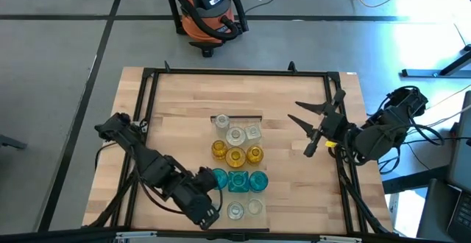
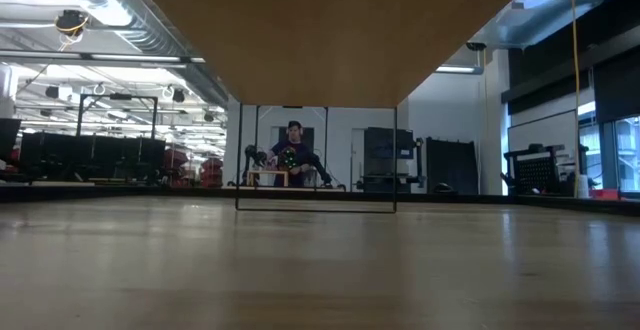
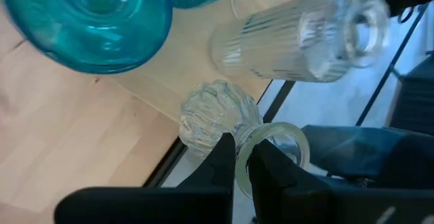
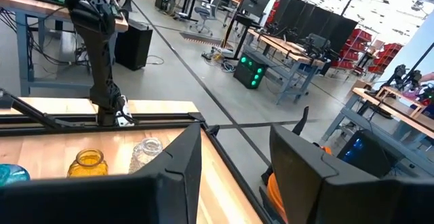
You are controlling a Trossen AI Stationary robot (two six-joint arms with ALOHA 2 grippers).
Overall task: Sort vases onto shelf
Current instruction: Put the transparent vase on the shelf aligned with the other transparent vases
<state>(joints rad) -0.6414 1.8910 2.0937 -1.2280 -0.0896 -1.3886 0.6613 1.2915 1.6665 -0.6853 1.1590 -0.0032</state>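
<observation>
The left arm reaches low across the near left of the table, elbow bent, its wrist angled toward the centre. The left gripper (image 3: 242, 157) has its two dark fingers (image 3: 222, 157) pinched nearly together, a thin glass rim caught between them. The right arm stretches in from the right edge, held level, and the right gripper (image 1: 313, 121) points toward the middle, fingers spread apart and holding nothing.

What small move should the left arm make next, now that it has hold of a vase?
Probably a short lowering to set the vase on the shelf and let go. The left gripper is shut on the rim of a round clear vase, and a ribbed clear vase and teal vases crowd close beside it, so sliding sideways risks knocking them. The right gripper waits open, apart from the cluster.
</observation>
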